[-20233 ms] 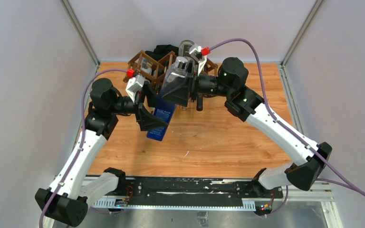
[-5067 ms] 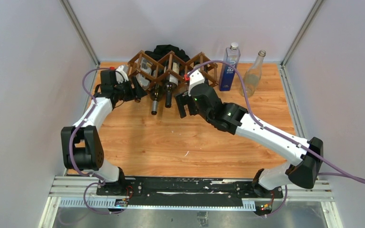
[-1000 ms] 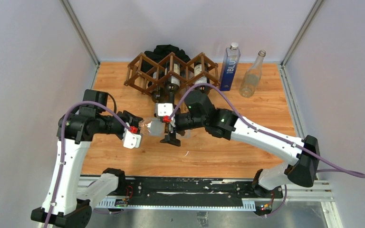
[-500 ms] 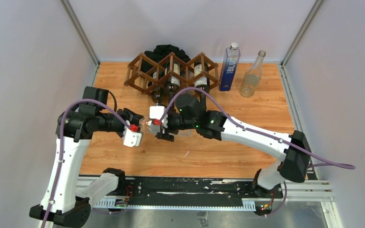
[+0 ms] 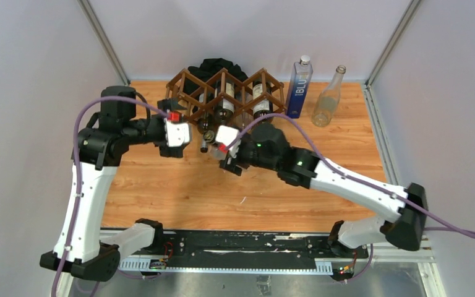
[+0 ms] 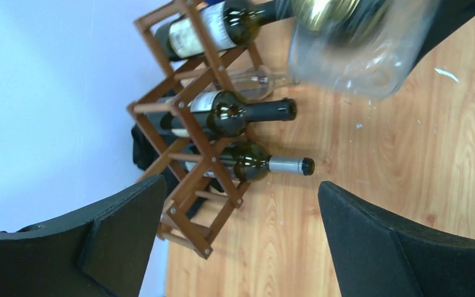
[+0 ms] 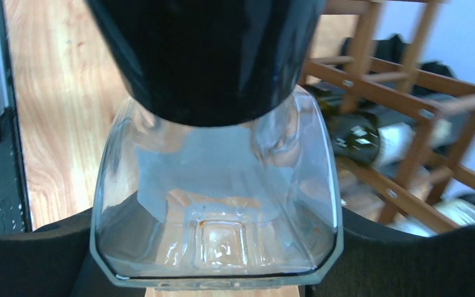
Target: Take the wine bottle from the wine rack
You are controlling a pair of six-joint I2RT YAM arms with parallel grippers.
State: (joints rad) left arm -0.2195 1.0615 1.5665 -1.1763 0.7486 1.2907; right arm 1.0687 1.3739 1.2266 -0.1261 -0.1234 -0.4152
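Swing of left arm from middle of tabletop [image 5: 179, 185] back beside wine rack [image 5: 184, 75], left end effector [image 6: 238, 204] spread wide and empty; right end effector [image 7: 216, 260] clamped on clear bottle [image 7: 216, 185], carried nearer rack front. Dark wine bottles [image 6: 222, 114] lying in cells, likely next to pull.

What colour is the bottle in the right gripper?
Clear glass bottle; right wrist view shows it best.

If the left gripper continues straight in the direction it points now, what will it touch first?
Probably the dark wine bottle with the pale foil neck, lying in the wine rack, straight ahead of the open left gripper; depth is unclear.
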